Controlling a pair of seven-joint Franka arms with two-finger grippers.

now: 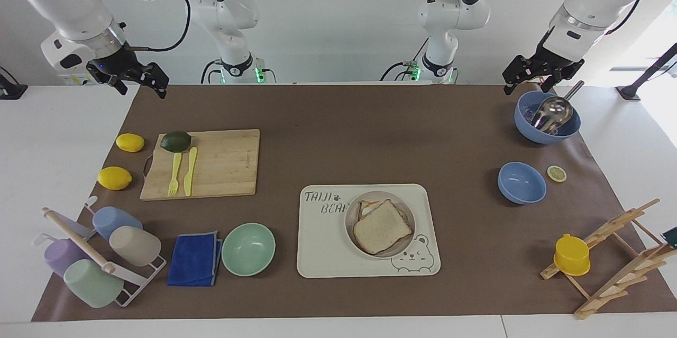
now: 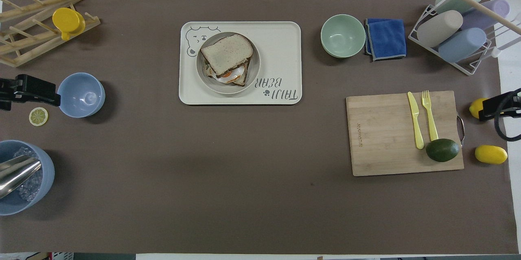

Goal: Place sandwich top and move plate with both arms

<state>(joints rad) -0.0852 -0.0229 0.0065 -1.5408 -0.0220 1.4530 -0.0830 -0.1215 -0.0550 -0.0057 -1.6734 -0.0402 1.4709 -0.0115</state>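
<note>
The sandwich top point(image 1: 382, 226) lay skewed on the egg toast in the plate point(image 1: 353, 210) on the bear tray point(image 1: 322, 243). The left gripper point(image 1: 534, 78), near the small blue bowl point(image 1: 529, 126), and the right gripper point(image 1: 138, 82) both hung released; uneven lifting could slide the bread off.

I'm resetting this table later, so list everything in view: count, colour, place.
sandwich top: 1, light, on egg toast in the plate
plate: 1, beige-grey, on tray
tray: 1, cream, mid-table
bowls: 3, two blue at left arm's end, one mint beside cloth
scoop: 1, steel, in blue bowl
cloth: 1, blue
cutting board: 1, wood, holding yellow fork, knife, avocado
lemons: 2, yellow, beside board
cups: 4, pastel, in wire rack
yellow cup: 1, on wooden rack
left gripper: open, near small blue bowl
right gripper: open, raised
</note>
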